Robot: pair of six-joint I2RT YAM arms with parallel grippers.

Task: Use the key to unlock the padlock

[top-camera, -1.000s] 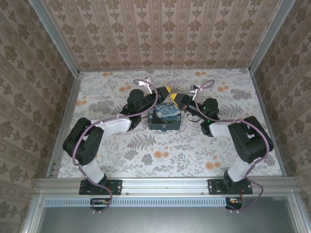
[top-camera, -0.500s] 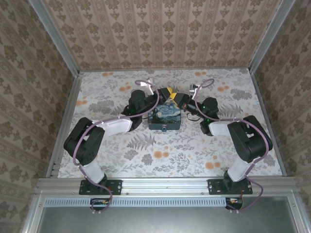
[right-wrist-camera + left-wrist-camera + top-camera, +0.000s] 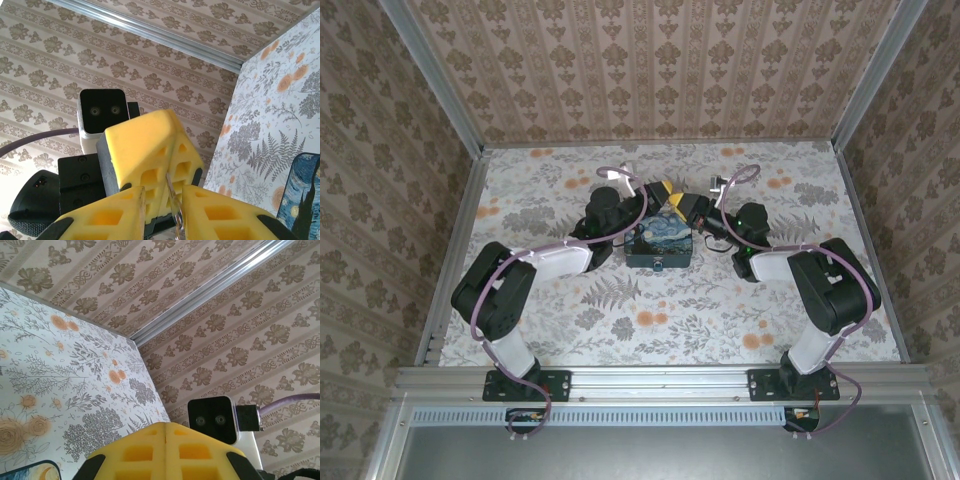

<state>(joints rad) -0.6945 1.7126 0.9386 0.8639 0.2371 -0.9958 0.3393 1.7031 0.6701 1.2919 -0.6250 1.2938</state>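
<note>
From the overhead camera I see both arms reaching in over the far half of the floral worktop (image 3: 650, 320), and the two hands meet just above the far edge of the box (image 3: 660, 240). The box is the one container out there: dark, with a swirly blue-and-yellow painted lid. The lid lies flat on it, so I cannot see what is inside.

On the near front wall of the box, at its middle, there is a tiny bluish spot that I take for the padlock (image 3: 660, 266). It sits right against the wall, but it is too small for me to tell how its shackle stands.

The left hand (image 3: 165, 432) has its yellow pads pressed flat together, with only a seam between them. My right wrist camera looks straight at those fingertips, and a thin strip of metal comes down out of that seam. As far as I can tell it is the key (image 3: 173, 202), pinched by the left hand.

The right hand (image 3: 164, 205) sits directly below, its two yellow pads parted a little. The key hangs down into the gap, closer to one pad than the other. The gap is wider than the metal, so I read this hand as slightly open rather than clamped on anything.

Both hands are up off the lid, well above the padlock
</note>
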